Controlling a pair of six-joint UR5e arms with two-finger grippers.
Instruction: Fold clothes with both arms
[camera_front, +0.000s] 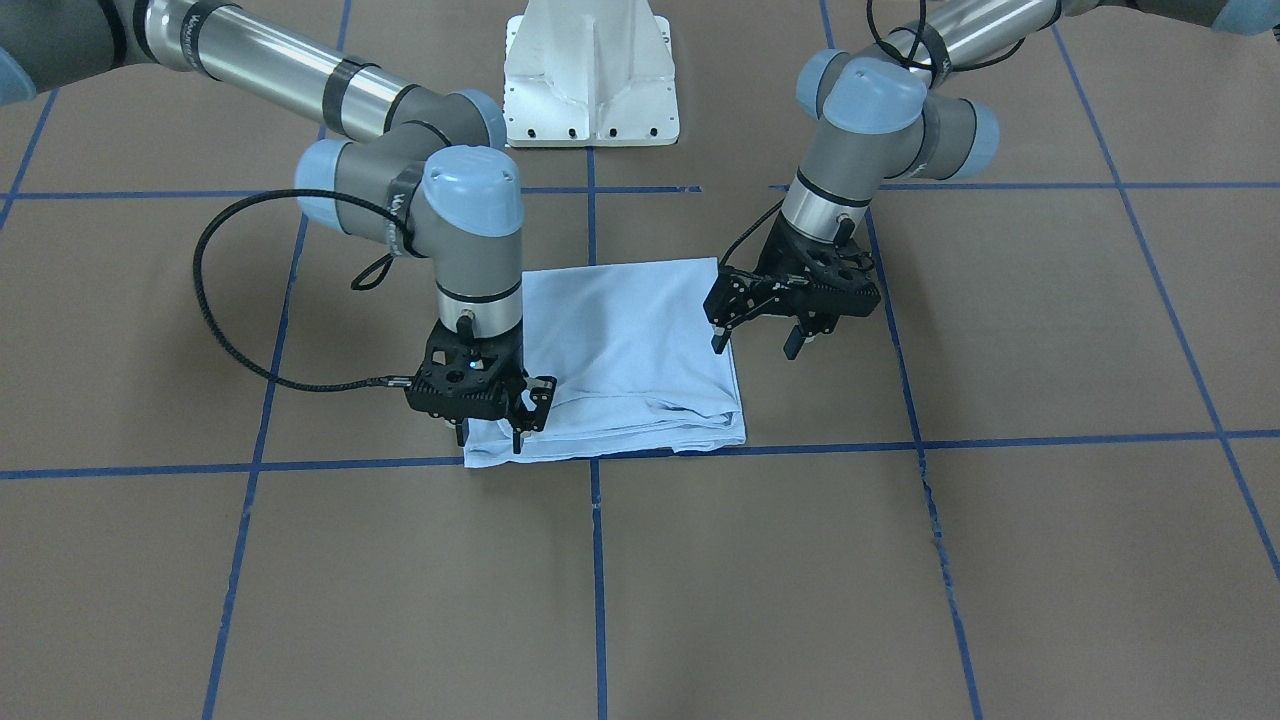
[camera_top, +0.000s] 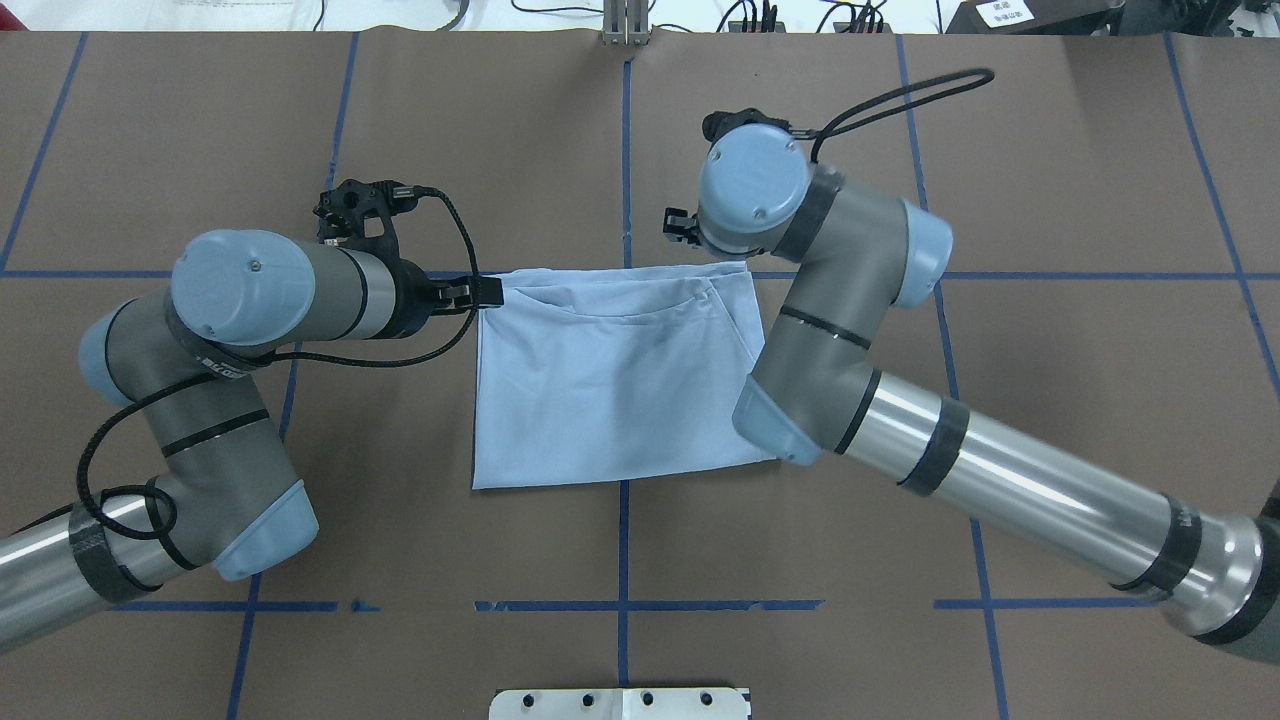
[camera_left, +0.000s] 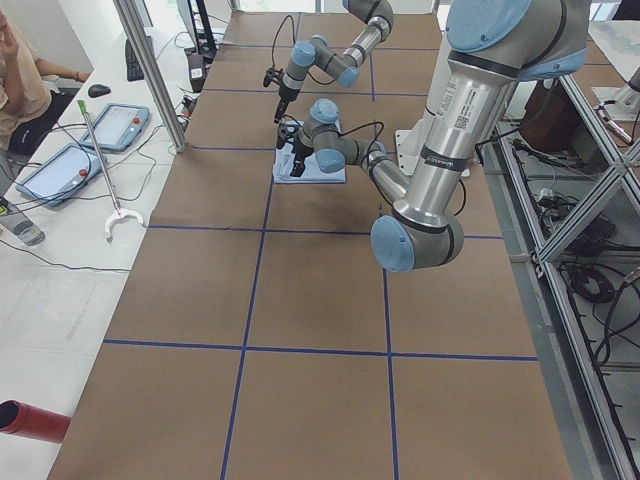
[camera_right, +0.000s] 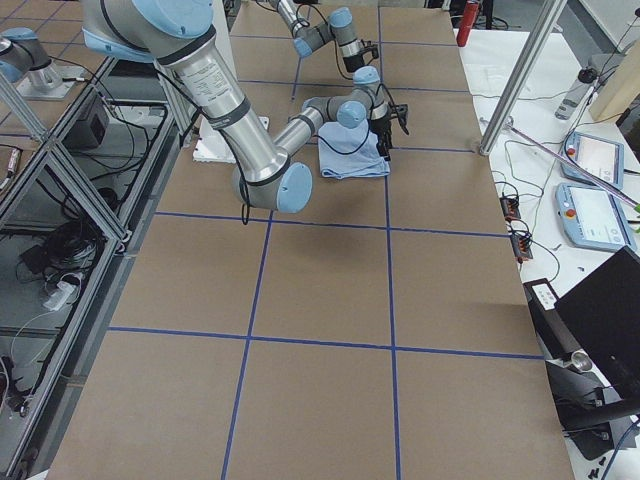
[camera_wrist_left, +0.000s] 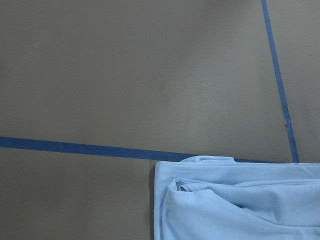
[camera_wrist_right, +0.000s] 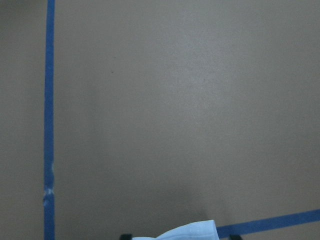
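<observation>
The light blue T-shirt lies folded into a rough rectangle on the brown table, with layered folds along its edge farthest from the robot. My left gripper hovers open just above the shirt's left side, its fingers wide apart and holding nothing. In the left wrist view the shirt's corner lies below the camera. My right gripper stands open over the far right corner, fingers straddling the cloth edge. A tip of cloth shows low in the right wrist view. No print, label or tag shows.
The white pedestal base stands behind the shirt. Blue tape lines grid the table. Beyond the far edge, a side bench holds tablets and cables, with metal posts and a person nearby.
</observation>
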